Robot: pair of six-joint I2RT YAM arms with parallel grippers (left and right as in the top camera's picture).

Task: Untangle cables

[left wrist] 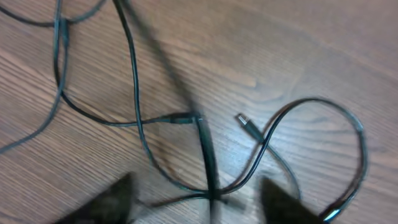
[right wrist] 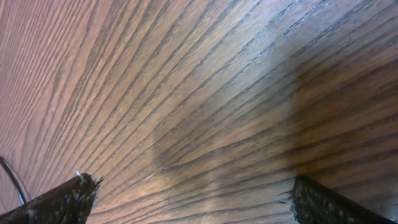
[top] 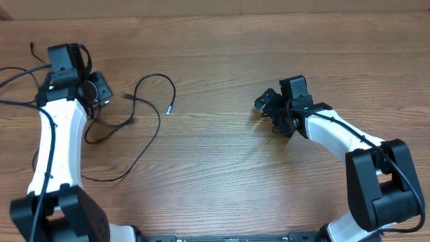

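Several thin black cables (top: 149, 121) lie in loose crossing loops on the left half of the wooden table; one small plug tip (top: 168, 109) lies free. My left gripper (top: 102, 91) hovers at the left end of the tangle. In the left wrist view its fingers (left wrist: 199, 196) are open and wide apart over crossing cables (left wrist: 140, 121), with a plug tip (left wrist: 247, 126) nearby. One blurred strand runs between the fingers. My right gripper (top: 270, 111) is open and empty right of the table's centre, apart from the cables. In its wrist view the jaws (right wrist: 193, 193) frame bare wood.
Thicker black wires (top: 17, 74) run off the table's left edge behind the left arm. A thin dark strand (right wrist: 9, 174) shows at the left edge of the right wrist view. The wood surface (top: 222, 175) stretches between the two arms.
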